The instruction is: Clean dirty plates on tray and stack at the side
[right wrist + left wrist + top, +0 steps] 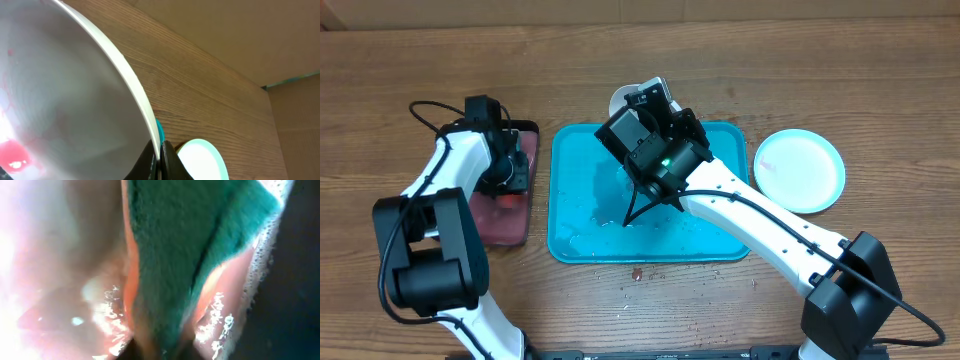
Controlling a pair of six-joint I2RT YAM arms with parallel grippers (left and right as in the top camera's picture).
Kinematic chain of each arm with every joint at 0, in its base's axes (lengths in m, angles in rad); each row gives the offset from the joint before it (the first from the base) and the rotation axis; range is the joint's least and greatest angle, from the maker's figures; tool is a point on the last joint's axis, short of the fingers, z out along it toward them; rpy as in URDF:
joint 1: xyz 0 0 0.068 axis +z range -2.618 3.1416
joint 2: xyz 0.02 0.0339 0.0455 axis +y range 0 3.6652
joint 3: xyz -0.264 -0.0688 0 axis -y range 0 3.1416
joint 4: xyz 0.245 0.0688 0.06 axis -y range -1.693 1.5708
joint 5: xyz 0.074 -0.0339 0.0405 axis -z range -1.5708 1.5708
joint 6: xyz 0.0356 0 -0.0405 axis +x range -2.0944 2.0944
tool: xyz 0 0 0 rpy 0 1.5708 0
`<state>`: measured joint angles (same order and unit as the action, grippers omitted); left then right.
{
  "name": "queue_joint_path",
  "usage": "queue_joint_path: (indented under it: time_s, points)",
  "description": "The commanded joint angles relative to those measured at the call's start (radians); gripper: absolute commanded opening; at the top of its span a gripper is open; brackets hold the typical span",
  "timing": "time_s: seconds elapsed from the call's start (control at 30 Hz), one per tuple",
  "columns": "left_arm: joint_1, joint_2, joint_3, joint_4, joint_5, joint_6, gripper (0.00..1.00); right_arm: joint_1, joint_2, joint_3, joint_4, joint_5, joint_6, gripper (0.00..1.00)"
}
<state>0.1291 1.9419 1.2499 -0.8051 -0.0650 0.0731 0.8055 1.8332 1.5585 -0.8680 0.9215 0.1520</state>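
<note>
My right gripper is shut on the rim of the white plate and holds it tilted over the far edge of the turquoise tray. The right wrist view shows red sauce smears on the plate's face. The light blue plate lies on the table to the right of the tray. My left gripper is shut on a green sponge and dips it in pinkish liquid. The yellow-green plate is out of view.
A small black-rimmed tray of pinkish liquid sits left of the turquoise tray, under my left gripper. Water and foam lie on the turquoise tray's floor. Red specks dot the table in front of it.
</note>
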Motion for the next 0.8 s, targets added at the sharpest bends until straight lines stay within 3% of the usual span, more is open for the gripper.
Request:
queue_joint_path:
  time_s: [0.0, 0.2, 0.23, 0.27, 0.33, 0.47, 0.57, 0.63, 0.77]
  points:
    - [0.002, 0.028, -0.005, 0.002, -0.013, -0.024, 0.04, 0.000, -0.027, 0.025, 0.006, 0.024, 0.000, 0.04]
    - [0.002, 0.024, 0.034, -0.015, -0.013, -0.028, 0.04, 0.000, -0.027, 0.025, 0.006, 0.024, 0.000, 0.04]
    - [0.002, 0.024, 0.046, -0.022, -0.013, -0.029, 0.09, -0.001, -0.027, 0.025, 0.006, 0.024, 0.000, 0.04]
    - [0.002, 0.023, 0.061, -0.031, -0.013, -0.029, 0.26, -0.001, -0.027, 0.025, 0.006, 0.024, 0.000, 0.04]
    - [0.002, 0.023, 0.093, -0.049, -0.013, -0.033, 0.46, -0.001, -0.027, 0.025, 0.006, 0.024, 0.000, 0.04]
    - [0.002, 0.023, 0.159, -0.062, -0.012, -0.036, 0.59, -0.001, -0.027, 0.025, 0.006, 0.024, 0.000, 0.04]
    - [0.002, 0.023, 0.191, -0.053, -0.012, -0.036, 0.81, -0.001, -0.027, 0.025, 0.006, 0.024, 0.000, 0.04]
    - [0.002, 0.023, 0.192, -0.029, -0.012, -0.036, 0.85, -0.001, -0.027, 0.025, 0.006, 0.024, 0.000, 0.04]
    - [0.002, 0.031, 0.188, 0.028, 0.030, -0.035, 0.84, -0.001, -0.027, 0.025, 0.006, 0.024, 0.000, 0.04]
